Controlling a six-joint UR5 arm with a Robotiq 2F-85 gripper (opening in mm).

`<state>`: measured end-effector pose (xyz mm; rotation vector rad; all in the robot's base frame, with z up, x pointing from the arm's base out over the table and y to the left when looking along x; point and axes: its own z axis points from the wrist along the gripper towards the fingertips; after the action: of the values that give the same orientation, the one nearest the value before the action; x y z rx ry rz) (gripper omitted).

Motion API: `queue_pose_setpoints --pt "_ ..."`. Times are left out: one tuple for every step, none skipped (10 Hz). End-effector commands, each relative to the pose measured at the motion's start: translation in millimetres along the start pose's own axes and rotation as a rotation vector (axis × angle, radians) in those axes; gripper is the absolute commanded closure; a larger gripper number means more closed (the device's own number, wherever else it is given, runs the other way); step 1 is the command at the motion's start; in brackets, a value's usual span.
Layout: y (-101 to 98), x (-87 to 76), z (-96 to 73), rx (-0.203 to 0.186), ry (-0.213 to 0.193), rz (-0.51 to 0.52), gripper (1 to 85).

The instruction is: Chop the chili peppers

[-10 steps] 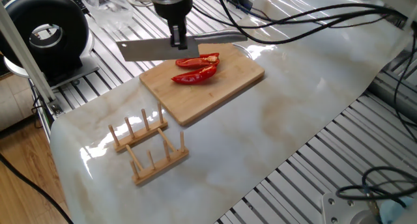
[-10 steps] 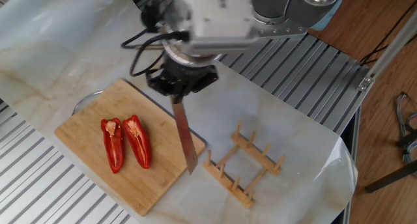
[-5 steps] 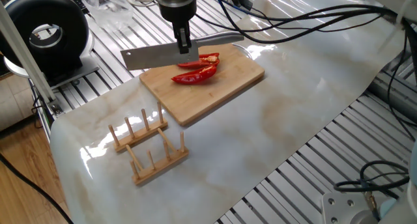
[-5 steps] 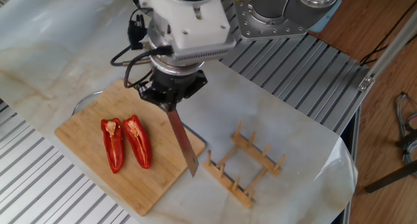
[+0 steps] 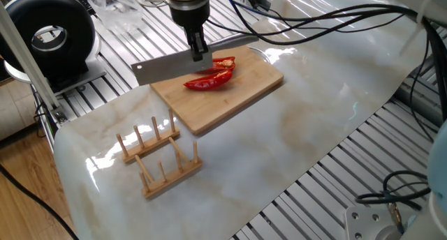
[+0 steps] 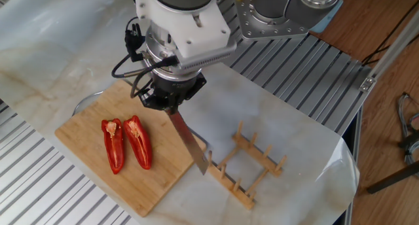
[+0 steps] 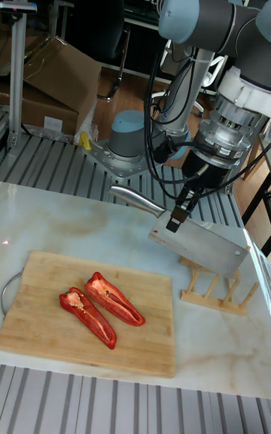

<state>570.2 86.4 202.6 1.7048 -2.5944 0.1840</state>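
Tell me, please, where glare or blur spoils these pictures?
One fixed view: bright glare streaks on the marble sheet beside the cutting board. The other fixed view: sharp, even light, the chili peppers crisp. Tall fixed view: dim background, no notable glare; the cleaver reads clearly.

You see two chili peppers (image 6: 126, 144) halves, glossy bright red, lying side by side cut face up on the cutting board (image 6: 85, 159). They taper toward the board's long front edge; pale seeds, apparently, sit at their broader ends.
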Motion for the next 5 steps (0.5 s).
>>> queue_pose_setpoints --pt "8.4 4.3 -0.1 -0.037 0.02 0.058 84.3" --pt "15.4 -11.9 -0.6 -0.067 -0.039 0.138 84.3" --pt "16.0 -21.8 -1.3 -0.075 -0.074 0.209 84.3" --pt "9.5 -14.6 -0.5 -0.047 -0.049 0.206 84.3" --pt "-2.1 -8.3 -1.1 -0.022 -0.04 0.204 84.3"
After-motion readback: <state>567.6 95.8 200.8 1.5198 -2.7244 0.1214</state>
